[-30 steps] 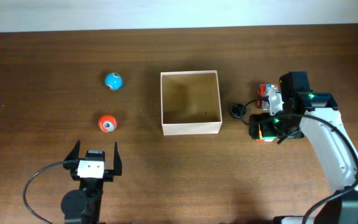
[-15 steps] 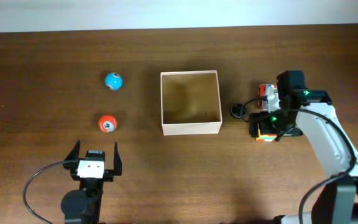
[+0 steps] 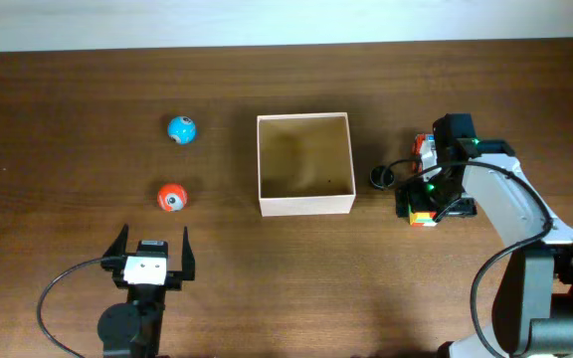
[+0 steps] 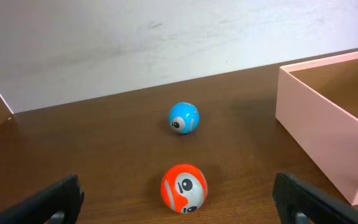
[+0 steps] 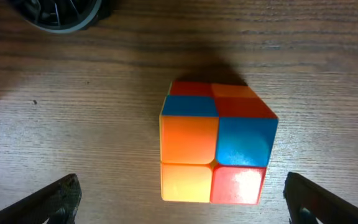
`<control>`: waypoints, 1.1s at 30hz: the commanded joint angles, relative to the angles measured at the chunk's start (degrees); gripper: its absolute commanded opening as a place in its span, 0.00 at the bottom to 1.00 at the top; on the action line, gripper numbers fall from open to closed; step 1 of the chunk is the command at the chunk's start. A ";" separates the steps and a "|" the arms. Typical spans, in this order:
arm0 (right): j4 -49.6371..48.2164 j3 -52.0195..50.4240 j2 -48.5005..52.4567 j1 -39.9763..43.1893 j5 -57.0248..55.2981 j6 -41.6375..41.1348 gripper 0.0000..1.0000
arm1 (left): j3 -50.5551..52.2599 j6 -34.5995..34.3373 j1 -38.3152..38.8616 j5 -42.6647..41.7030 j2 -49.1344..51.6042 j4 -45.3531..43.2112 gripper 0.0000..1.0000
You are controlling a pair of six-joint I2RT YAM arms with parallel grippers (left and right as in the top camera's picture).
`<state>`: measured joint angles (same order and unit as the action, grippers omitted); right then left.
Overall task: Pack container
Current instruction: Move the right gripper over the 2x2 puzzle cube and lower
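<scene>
The container [image 3: 304, 205], a square open box with white walls and a tan inside, stands mid-table and looks empty. It also shows at the right of the left wrist view [image 4: 319, 118]. A colourful cube [image 3: 423, 216] lies to its right. My right gripper [image 3: 418, 204] hangs over the cube, open. In the right wrist view the cube [image 5: 216, 143] sits between and ahead of the wide-apart fingers, and the gripper [image 5: 184, 204] is empty. My left gripper [image 3: 153, 239] is open and empty near the front edge, with an orange ball [image 4: 184, 188] just ahead of it [image 4: 180, 208].
A blue ball [image 3: 181, 129] and the orange ball [image 3: 171, 197] lie left of the container. A small black round object [image 3: 380, 178] sits between the container and the cube. An orange and white toy [image 3: 426, 147] lies behind the right wrist.
My right arm has shifted a little to the left over the cube. The left arm and the balls have not moved.
</scene>
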<state>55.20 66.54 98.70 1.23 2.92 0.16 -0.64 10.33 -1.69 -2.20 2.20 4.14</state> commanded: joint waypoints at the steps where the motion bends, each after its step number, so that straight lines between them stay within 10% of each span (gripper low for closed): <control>1: -0.17 1.22 0.31 1.11 -0.66 -0.46 0.99 | 0.11 0.92 -0.35 -1.05 0.11 0.39 0.99; 33: 0.00 1.22 0.31 5.55 -0.63 -0.46 0.99 | 0.11 0.92 -0.35 -1.05 0.11 0.39 0.99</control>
<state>55.24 66.54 98.70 6.46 2.81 -0.03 -0.64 10.33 -1.69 -2.20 2.20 4.14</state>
